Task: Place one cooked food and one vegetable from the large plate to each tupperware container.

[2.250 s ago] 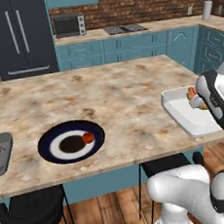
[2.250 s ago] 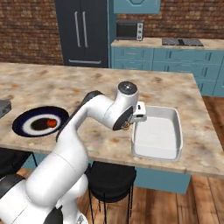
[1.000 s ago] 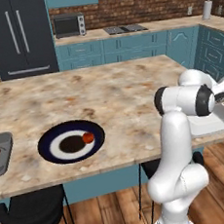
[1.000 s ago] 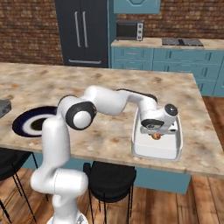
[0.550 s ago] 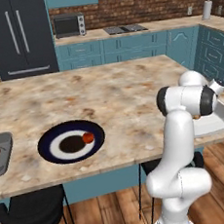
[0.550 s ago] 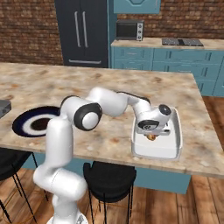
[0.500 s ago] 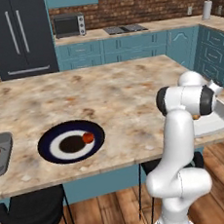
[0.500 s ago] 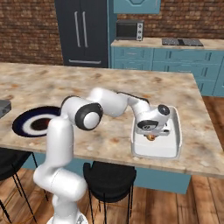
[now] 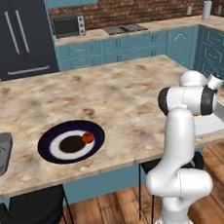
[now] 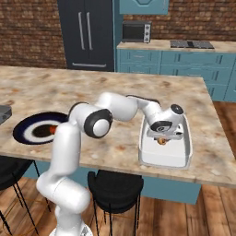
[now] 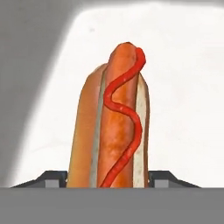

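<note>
The gripper [image 10: 162, 138] holds a hot dog [image 11: 114, 127] over the white container [image 10: 177, 156]; the large plate [image 9: 52, 140] with a tomato [image 9: 88, 137] lies well apart.

On the counter [image 9: 112, 94], the large plate [image 9: 71, 140] lies left near the front edge, a small tray [image 9: 1, 153] further left. Far right sits the larger tray [image 10: 166, 150]; a hot dog [image 11: 114, 127] is above it, in the gripper [image 10: 162, 137].
</note>
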